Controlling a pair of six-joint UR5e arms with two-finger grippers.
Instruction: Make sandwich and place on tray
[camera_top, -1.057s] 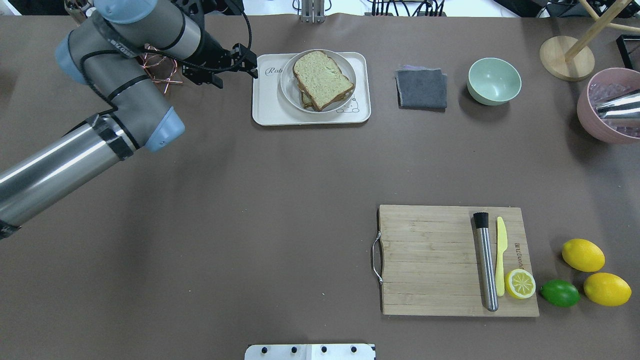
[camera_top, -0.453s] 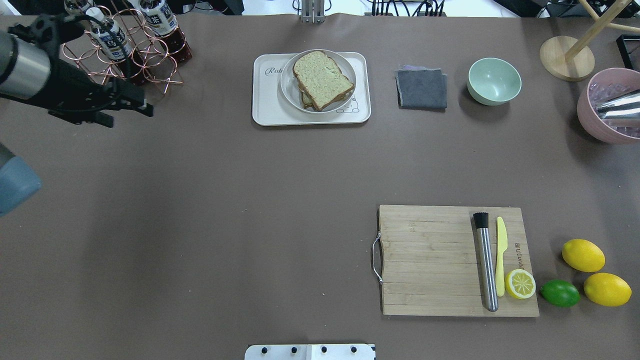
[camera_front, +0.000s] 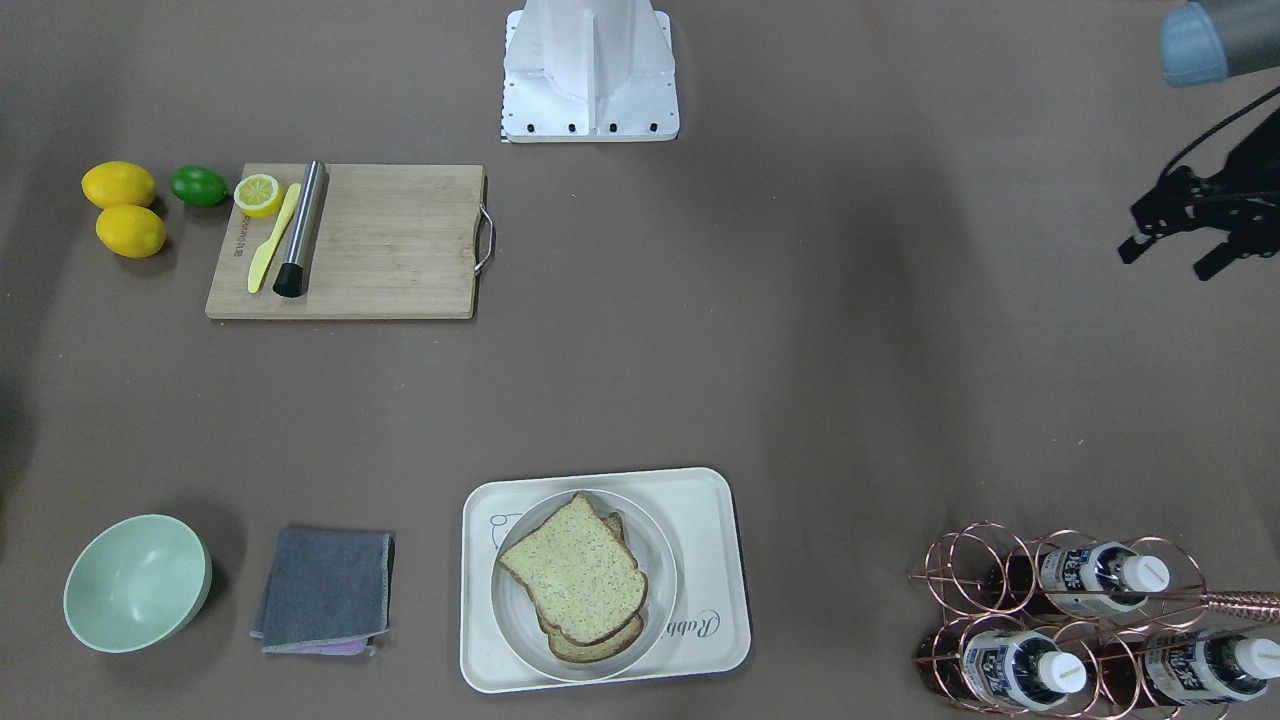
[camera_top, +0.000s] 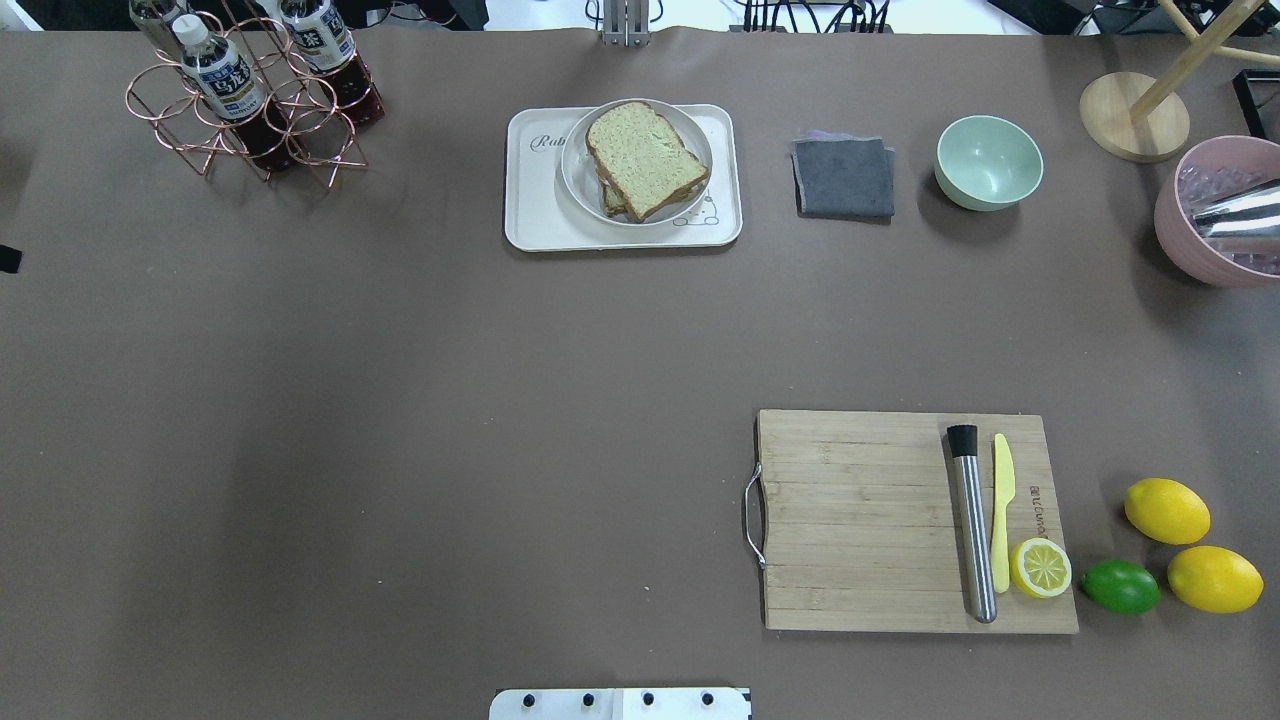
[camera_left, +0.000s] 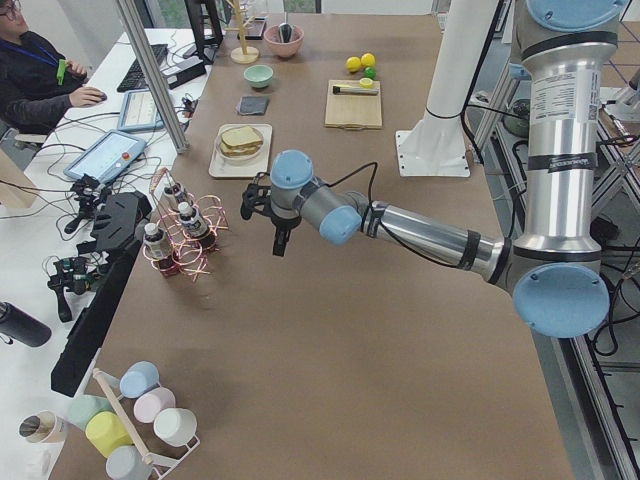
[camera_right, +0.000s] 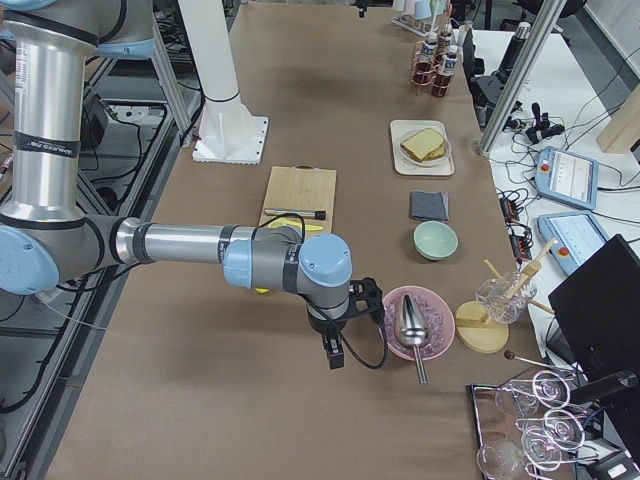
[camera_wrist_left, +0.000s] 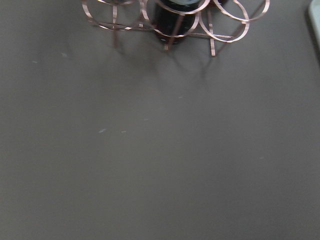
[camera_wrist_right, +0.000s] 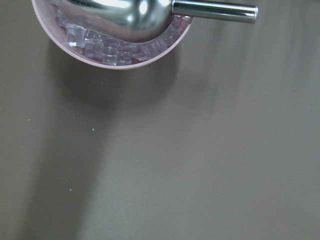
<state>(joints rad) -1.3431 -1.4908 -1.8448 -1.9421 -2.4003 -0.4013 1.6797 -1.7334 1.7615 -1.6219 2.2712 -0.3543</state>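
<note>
The sandwich, two speckled bread slices stacked, lies on a round white plate that stands on the cream tray at the far middle of the table. The egg is hidden between the slices. In the front-facing view the sandwich sits on the tray at the bottom. My left gripper is open and empty, hanging over bare table far to the left of the tray. My right gripper shows only in the right side view, near a pink bowl; it is open and empty.
A copper rack with bottles stands far left. A grey cloth, a green bowl and a pink bowl of ice with a scoop lie right of the tray. A cutting board with muddler, knife and citrus is near right.
My left arm has pulled away from beside the tray to the left and out of the overhead view, uncovering the bottle rack. The sandwich, plate and tray have not moved.
</note>
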